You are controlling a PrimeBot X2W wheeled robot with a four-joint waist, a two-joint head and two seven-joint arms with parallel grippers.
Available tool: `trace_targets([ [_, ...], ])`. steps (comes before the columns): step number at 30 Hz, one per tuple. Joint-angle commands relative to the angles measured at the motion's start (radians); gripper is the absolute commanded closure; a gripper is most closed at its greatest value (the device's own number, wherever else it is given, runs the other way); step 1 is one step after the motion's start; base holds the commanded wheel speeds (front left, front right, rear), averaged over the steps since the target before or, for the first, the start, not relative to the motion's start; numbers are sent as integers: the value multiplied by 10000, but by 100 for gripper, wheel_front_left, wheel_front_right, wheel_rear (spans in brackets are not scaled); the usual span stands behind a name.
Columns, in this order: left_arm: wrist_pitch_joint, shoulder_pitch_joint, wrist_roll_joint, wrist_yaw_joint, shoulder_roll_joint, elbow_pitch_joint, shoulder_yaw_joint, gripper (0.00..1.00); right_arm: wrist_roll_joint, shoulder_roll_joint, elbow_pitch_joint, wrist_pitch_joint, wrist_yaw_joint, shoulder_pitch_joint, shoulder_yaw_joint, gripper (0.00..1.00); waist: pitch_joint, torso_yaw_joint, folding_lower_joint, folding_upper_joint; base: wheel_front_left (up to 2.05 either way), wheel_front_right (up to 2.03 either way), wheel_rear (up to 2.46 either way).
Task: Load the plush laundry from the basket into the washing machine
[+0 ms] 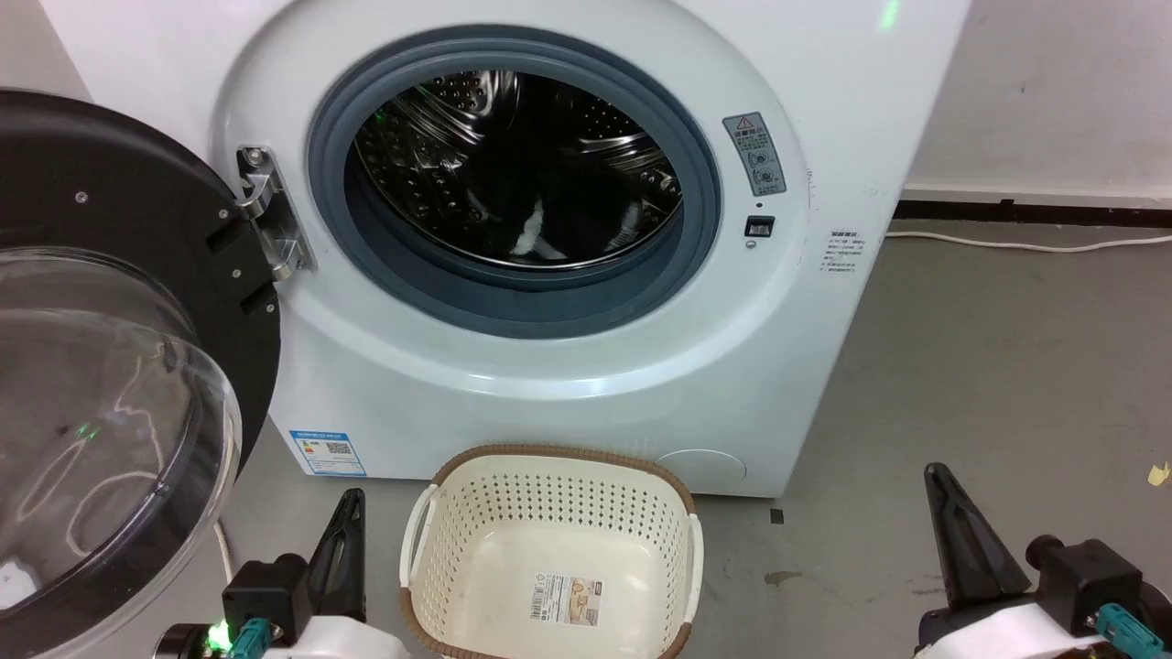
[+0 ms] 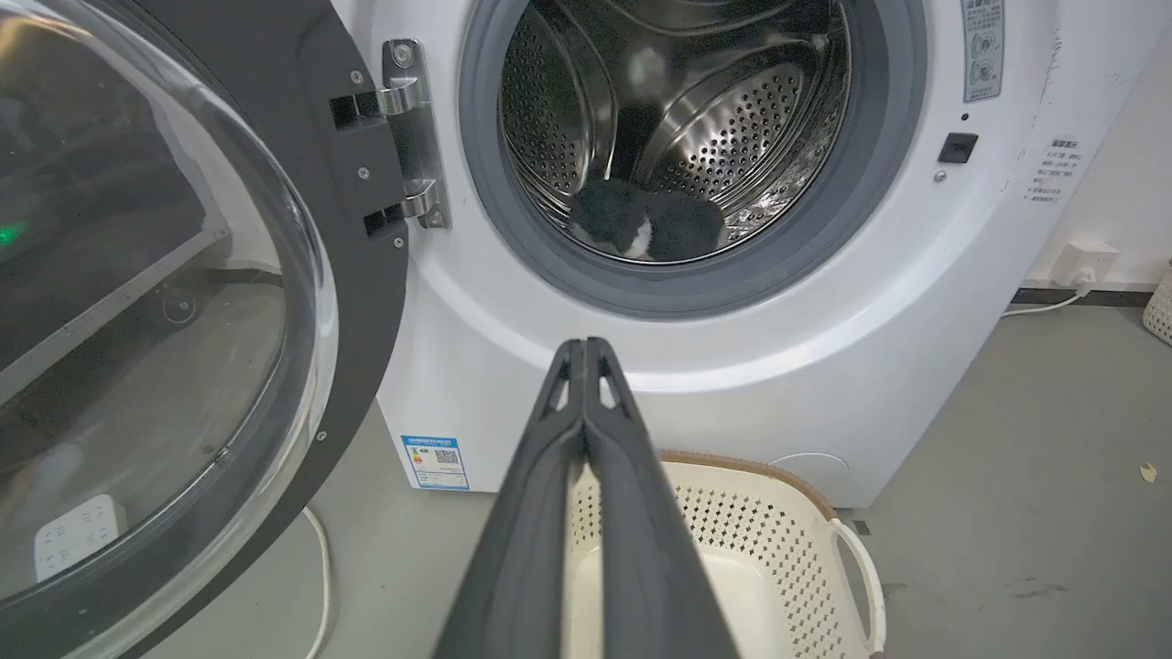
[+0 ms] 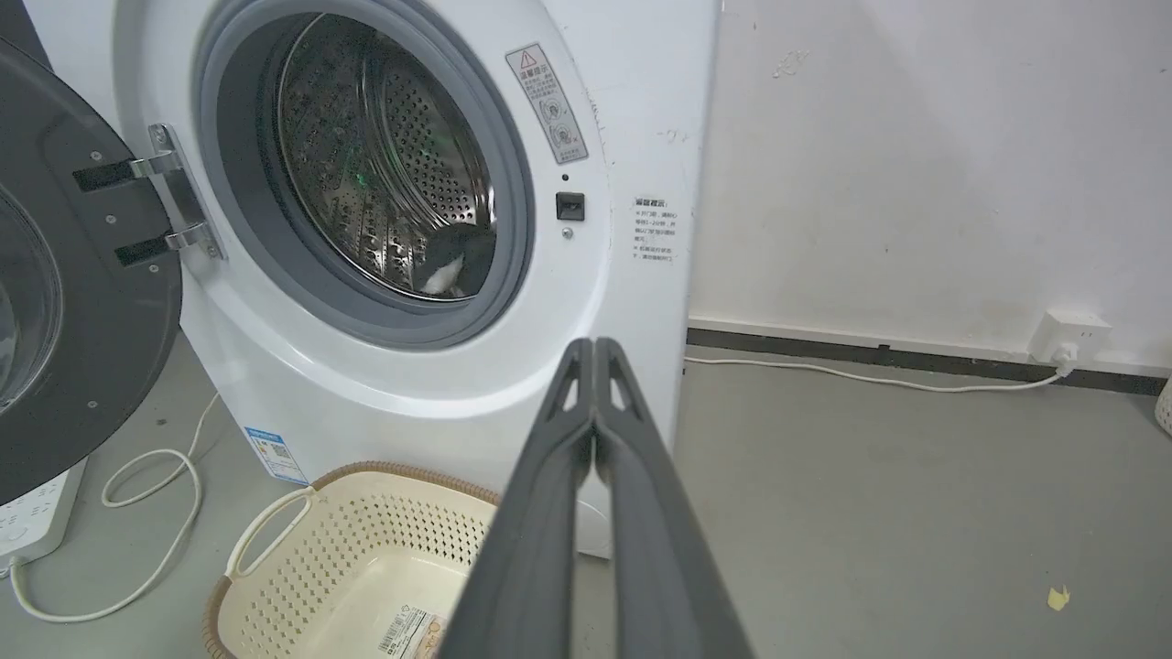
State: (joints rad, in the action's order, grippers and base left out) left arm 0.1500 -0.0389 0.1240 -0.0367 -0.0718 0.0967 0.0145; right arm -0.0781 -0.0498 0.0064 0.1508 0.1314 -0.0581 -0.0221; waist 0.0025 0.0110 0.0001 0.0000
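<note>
The black plush toy (image 2: pixel 641 227) with white patches lies at the bottom of the steel drum (image 1: pixel 430 156) of the white washing machine (image 1: pixel 568 375); it also shows as the plush toy (image 1: pixel 572 229) and the plush toy (image 3: pixel 453 261). The black-framed domed door (image 1: pixel 101 394) hangs open to the left. The cream basket (image 1: pixel 476 540) stands on the floor before the washer with just a label in its bottom. My left gripper (image 2: pixel 584 346) is shut to the basket's left, holding nothing. My right gripper (image 3: pixel 595 346) is shut off to the basket's right, holding nothing.
Grey floor (image 1: pixel 989 384) stretches to the washer's right up to a white wall with a white cable (image 3: pixel 870 377) and a socket (image 3: pixel 1067 331). A white power strip (image 3: pixel 37 513) and a looped cable (image 3: pixel 151 476) lie on the floor under the open door.
</note>
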Motion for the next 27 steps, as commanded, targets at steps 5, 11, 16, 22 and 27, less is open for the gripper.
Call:
trace_targets([
  [5,-127,153,-136,80,59,-127,-48,100,109,-2,-27,-127,-2,172,31,100,-2,-7,-1,0,0,0,0],
  [11,-249,174,-234,106,73,-202,-57,100,169,-2,-30,-251,-3,209,48,100,-4,-17,-1,0,0,0,0],
  [16,-352,191,-317,127,84,-265,-64,100,219,-2,-33,-353,-3,239,63,100,-5,-24,-1,0,0,0,0],
  [22,-474,212,-415,153,98,-340,-73,100,279,-3,-36,-476,-4,275,79,100,-7,-33,-1,0,0,0,0],
  [27,-576,230,-497,174,110,-402,-80,100,329,-3,-39,-579,-4,306,94,100,-9,-41,-1,0,0,0,0],
])
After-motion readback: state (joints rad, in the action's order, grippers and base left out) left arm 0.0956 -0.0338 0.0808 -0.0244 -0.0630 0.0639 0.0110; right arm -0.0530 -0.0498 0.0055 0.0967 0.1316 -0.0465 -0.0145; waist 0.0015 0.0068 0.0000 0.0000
